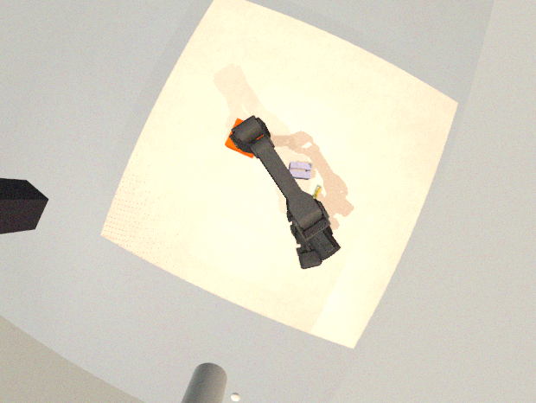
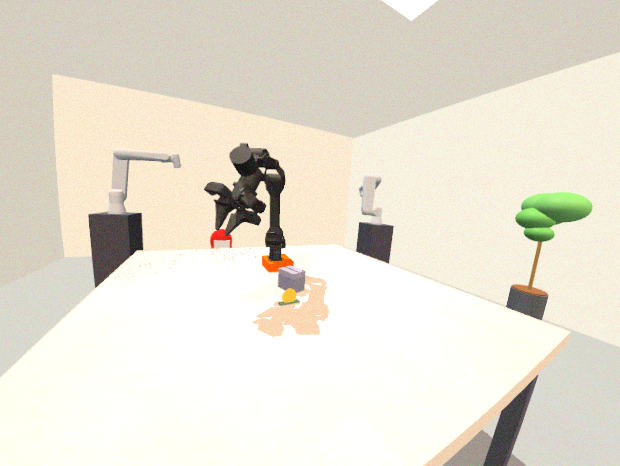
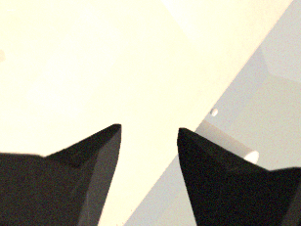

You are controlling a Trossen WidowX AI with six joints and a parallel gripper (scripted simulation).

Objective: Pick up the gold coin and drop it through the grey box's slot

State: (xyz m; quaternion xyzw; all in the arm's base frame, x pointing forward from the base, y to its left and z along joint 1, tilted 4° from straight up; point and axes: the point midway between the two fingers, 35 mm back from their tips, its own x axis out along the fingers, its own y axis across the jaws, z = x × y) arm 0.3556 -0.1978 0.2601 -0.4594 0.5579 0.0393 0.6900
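The gold coin (image 1: 317, 191) (image 2: 289, 295) stands on edge in the dark-green holder (image 2: 281, 303). The closed grey box (image 1: 298, 175) (image 2: 290, 281) stands between the holder and the arm's base, its narrow slot showing on top. My gripper (image 2: 222, 231) (image 3: 150, 133) is part-way open with nothing between its fingertips. It hangs high above the table, well away from coin and box. In the top view the hand lies below the holder, its fingertips hidden. Coin, holder and box are out of the wrist view.
The orange base (image 1: 232, 144) (image 2: 277, 264) carries my arm. In the top view the raised forearm (image 1: 277, 166) passes close beside the box and holder. The wrist view shows the table top (image 3: 88, 63), its edge and a grey cylinder (image 3: 227, 141) beyond.
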